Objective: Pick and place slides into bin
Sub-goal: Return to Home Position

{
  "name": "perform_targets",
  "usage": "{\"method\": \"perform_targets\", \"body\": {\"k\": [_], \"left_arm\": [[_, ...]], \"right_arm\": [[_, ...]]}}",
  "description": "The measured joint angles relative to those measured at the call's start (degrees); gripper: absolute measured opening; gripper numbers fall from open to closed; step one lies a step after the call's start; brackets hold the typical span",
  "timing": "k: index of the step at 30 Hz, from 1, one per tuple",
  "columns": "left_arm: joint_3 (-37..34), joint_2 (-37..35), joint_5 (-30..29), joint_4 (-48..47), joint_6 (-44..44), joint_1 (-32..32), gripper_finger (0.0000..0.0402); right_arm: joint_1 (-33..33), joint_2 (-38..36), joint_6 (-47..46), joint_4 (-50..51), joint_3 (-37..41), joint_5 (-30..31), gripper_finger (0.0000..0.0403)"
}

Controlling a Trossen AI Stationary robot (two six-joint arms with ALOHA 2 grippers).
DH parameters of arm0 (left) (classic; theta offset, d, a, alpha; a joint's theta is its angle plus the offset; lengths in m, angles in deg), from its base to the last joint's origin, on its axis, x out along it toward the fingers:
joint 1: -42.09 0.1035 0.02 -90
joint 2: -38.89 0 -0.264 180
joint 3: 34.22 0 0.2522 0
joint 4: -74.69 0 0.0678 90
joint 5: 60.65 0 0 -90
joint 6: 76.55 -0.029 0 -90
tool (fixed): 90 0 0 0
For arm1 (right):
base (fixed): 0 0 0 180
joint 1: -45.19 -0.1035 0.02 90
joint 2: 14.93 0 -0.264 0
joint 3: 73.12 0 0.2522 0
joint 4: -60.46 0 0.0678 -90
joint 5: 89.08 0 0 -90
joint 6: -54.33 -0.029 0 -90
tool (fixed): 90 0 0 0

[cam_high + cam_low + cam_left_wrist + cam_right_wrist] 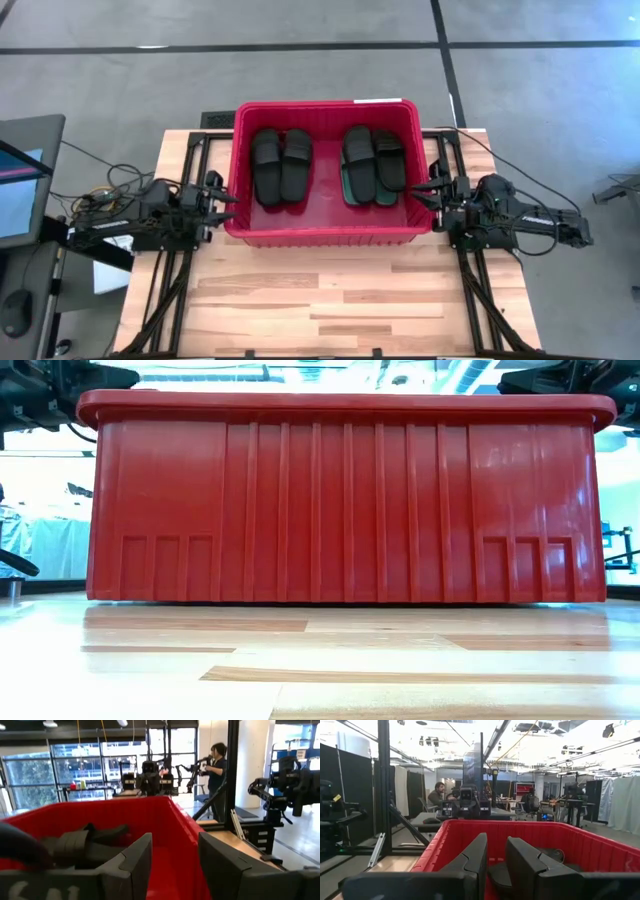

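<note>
The red bin (pixel 325 104) stands on the far half of the wooden table; in the low view its ribbed near wall (pixel 345 510) fills the picture. Inside, a black pair of slides (pixel 281 165) lies flat on the bin's floor at the left. More black slides (pixel 375 160) lie at the right, stacked on teal ones (pixel 350 192). My left gripper (pixel 222 195) hovers open just outside the bin's left wall, roughly level, pointing over the rim (pixel 175 840). My right gripper (pixel 432 190) hovers at the right wall, its fingers a narrow gap apart (pixel 496 840), with nothing between them.
Bare wooden table (pixel 320 300) stretches from the bin to the near edge. Black rails (pixel 170 290) (pixel 480 290) run along both sides under the arms. A monitor (pixel 20 180) and cables sit off the table's left. People (pixel 217 770) (pixel 437 795) stand in the room beyond.
</note>
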State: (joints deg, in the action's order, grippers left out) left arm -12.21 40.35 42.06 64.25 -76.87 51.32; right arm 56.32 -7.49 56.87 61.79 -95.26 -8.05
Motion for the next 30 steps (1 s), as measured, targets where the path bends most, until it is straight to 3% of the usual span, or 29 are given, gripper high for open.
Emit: {"method": "perform_targets", "body": {"k": [30], "left_arm": [[0.04, -0.01, -0.02, -2.96, 0.06, 0.00, 0.0148]], "right_arm": [[0.00, 0.00, -0.04, 0.00, 0.00, 0.00, 0.0059]]}}
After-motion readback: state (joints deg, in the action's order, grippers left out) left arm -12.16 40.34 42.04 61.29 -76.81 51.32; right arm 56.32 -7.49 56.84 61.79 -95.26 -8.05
